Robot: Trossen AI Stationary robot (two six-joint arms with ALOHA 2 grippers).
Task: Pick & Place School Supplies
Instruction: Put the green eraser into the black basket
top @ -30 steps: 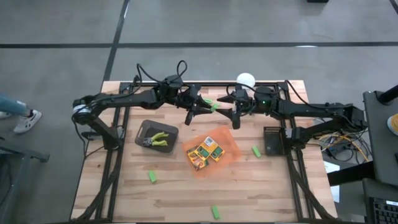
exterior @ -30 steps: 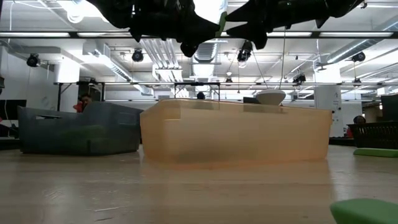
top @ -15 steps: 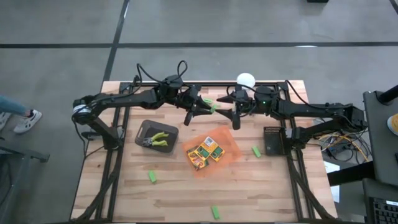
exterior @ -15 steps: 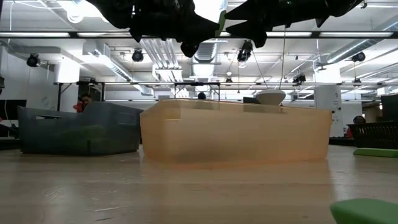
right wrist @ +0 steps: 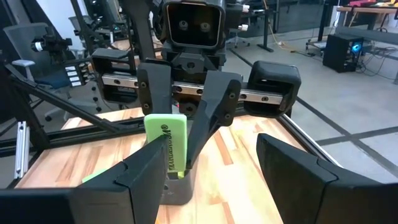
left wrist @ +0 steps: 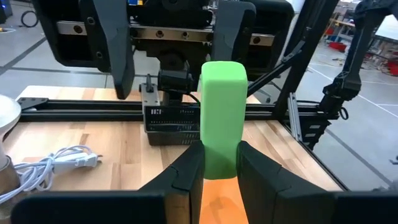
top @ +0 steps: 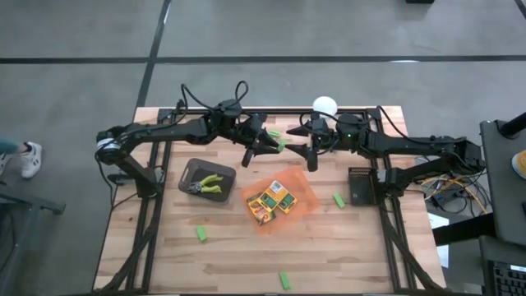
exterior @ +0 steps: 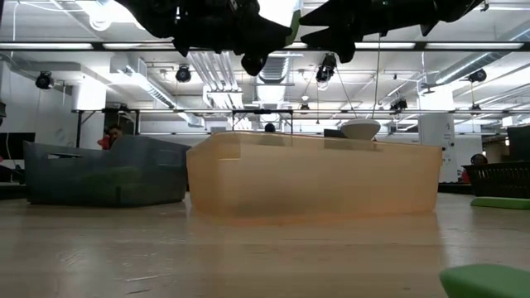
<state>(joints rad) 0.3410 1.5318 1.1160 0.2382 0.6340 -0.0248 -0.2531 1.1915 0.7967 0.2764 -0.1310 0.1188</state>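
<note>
My left gripper (top: 278, 142) is shut on a bright green stubby piece (left wrist: 222, 106) above the far middle of the table. My right gripper (top: 303, 146) faces it from the table's right, open wide, the tip of one finger close to the piece (right wrist: 166, 143) without touching it. Yellow-and-green crayon boxes (top: 272, 201) lie in the orange tray (top: 302, 194). One plier-like tool lies in a dark tray (top: 187, 171). More green pieces (top: 201, 234) (top: 284, 279) (top: 338, 200) (top: 274, 131) lie flat on the wood. My left gripper pinches the green piece by its near end (left wrist: 221, 163) between its two fingers (left wrist: 189, 174). The fingers come level from the table's left. The piece is lifted clear of the table, and its free end (left wrist: 222, 74) sticks out past the fingertips toward my right gripper.
A white round-headed lamp (top: 325, 105) stands at the far edge, its cable and plug (left wrist: 68, 158) on the wood. A black box (top: 360, 185) sits right of the orange tray. Black frame rails (top: 156, 222) run along the table's sides. Bare wood lies along the near edge.
Both arms have kept still, and the green piece has stayed in my left gripper. A person's foot on the floor left of the table has moved farther toward the picture's left edge.
</note>
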